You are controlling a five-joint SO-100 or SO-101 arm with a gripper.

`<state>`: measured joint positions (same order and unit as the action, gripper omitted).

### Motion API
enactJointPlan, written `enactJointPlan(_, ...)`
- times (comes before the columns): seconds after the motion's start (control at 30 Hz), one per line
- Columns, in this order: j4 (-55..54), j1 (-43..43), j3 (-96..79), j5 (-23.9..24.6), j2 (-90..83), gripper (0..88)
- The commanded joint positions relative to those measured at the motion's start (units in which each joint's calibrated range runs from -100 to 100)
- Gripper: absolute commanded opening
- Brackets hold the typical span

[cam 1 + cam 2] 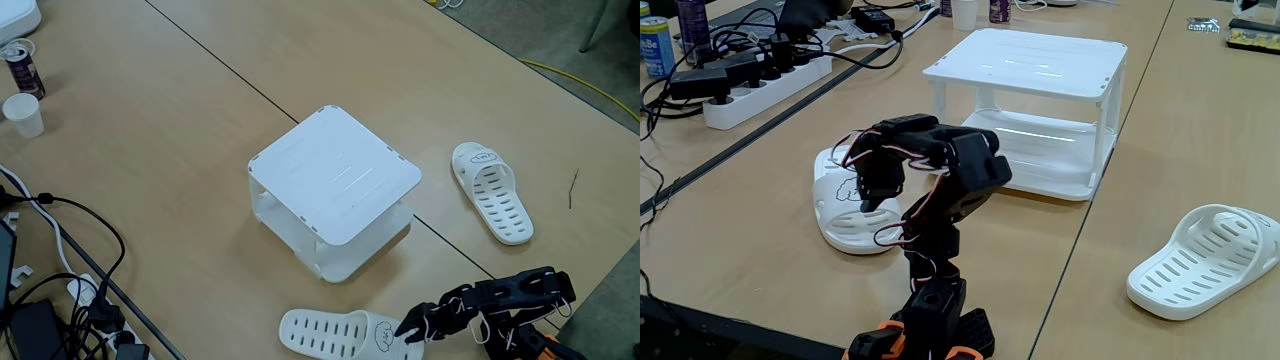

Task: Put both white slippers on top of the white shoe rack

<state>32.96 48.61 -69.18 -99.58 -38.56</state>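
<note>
We judge the near white slipper (335, 333) light and stiff; our fingers (872, 196) are at its strap.

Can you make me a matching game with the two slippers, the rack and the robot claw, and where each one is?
Things:
1. gripper
2. near slipper
3. far slipper
4. white shoe rack

Places:
A. in the middle of the table, nothing on top
B. lying alone on the table, away from the arm
C. down at the toe end of a slipper
D. right under the arm's claw

Pairs: 1-C, 2-D, 3-B, 4-A
</note>
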Motion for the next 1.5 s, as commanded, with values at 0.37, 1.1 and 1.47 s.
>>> enactJointPlan(0.37,-19.8,0.1,-3.3,-0.4,7.4,11.9)
enactJointPlan(1.1,-6.5,-1.0,-9.8,-0.4,-5.3,15.2)
enactJointPlan(1.47,-24.6,-2.6,-5.2,-0.4,8.6,16.4)
